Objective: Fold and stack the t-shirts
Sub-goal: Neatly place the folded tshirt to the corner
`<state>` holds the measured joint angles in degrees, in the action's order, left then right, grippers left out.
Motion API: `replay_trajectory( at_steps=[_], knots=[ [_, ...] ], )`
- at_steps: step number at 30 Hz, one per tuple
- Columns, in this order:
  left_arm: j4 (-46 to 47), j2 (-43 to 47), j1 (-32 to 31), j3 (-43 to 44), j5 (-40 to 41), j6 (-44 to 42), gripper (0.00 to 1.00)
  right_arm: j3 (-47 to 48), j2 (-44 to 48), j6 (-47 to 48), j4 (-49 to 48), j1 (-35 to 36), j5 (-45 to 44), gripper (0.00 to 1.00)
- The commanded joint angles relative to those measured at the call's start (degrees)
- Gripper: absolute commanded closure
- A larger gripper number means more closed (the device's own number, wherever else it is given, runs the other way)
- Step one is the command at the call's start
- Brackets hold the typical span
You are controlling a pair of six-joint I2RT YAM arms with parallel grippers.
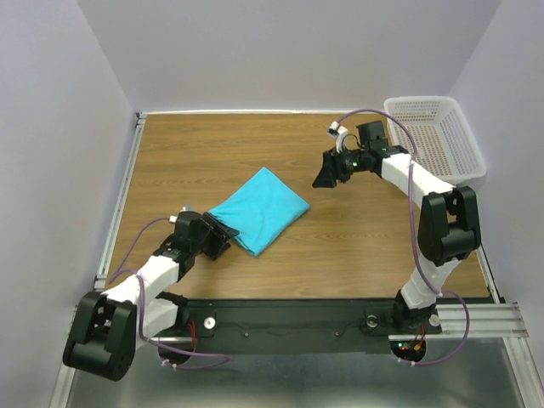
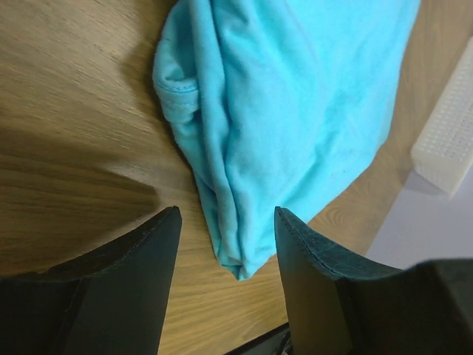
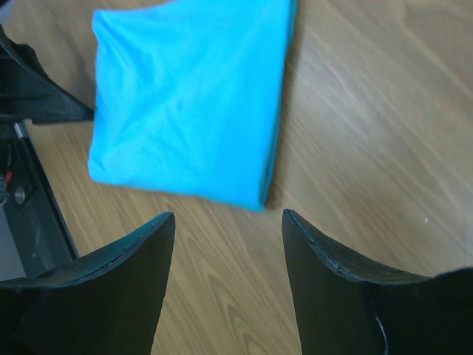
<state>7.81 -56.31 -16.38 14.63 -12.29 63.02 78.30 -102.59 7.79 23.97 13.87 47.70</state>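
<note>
Overhead view: a folded turquoise t-shirt (image 1: 259, 210) lies as a compact slanted rectangle at frame centre on the wooden tabletop (image 1: 357, 246). A white mesh basket (image 1: 433, 136) sits at upper right, well apart from the shirt.

The left tool (image 1: 223, 236) stands at the shirt's lower-left corner. In the left wrist view its fingers are spread, and the bundled corner of the cloth reaches down between them, ungripped. The right tool (image 1: 324, 176) hovers just right of the shirt's upper-right corner. Its wrist view shows the fingers parted over bare wood, holding nothing.

Handling, as a judgement: the cloth looks light, limp and soft, in several loose layers that would slide or unfold if only the top one were pinched. The thick folded edge at lower left, taken through all layers, appears the soundest hold.
</note>
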Motion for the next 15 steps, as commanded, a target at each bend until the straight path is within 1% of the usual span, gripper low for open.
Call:
replay_trajectory(
  at_steps=[1,3,6,7,8,12,13,14,15],
  knots=[
    [1.1,-5.0,0.4,3.8,-0.5,1.4,0.36,-4.1,4.8,2.8,-0.7,-0.9,0.8,0.34],
    [-0.2,-7.0,0.3,5.3,-0.6,0.8,0.36,-5.3,5.6,3.1,-0.7,-1.7,1.0,0.34],
    [1.8,-10.1,0.3,5.8,-0.5,0.7,0.36,-5.8,6.5,3.6,-0.7,-2.9,1.9,0.34],
    [2.2,-11.6,0.4,6.1,-0.2,0.7,0.37,-5.9,6.7,3.6,-0.8,-3.2,2.2,0.34],
    [2.6,-12.6,0.3,7.1,0.4,0.4,0.4,-6.0,6.9,3.8,-0.8,-3.4,2.6,0.34],
    [2.7,-18.4,0.4,11.0,1.1,-2.7,0.68,-6.5,7.7,4.2,-0.9,-4.5,4.1,0.34],
    [2.3,-19.4,0.5,11.9,1.1,-3.7,0.79,-6.7,7.9,4.2,-0.9,-4.7,4.2,0.34],
    [1.9,-21.2,0.6,13.8,2.0,-5.9,0.81,-7.1,8.3,4.2,-0.9,-5.2,4.5,0.34],
    [0.0,-21.8,0.8,14.9,2.6,-7.3,0.82,-7.3,8.5,4.2,-1.0,-5.4,4.9,0.34]
  ],
)
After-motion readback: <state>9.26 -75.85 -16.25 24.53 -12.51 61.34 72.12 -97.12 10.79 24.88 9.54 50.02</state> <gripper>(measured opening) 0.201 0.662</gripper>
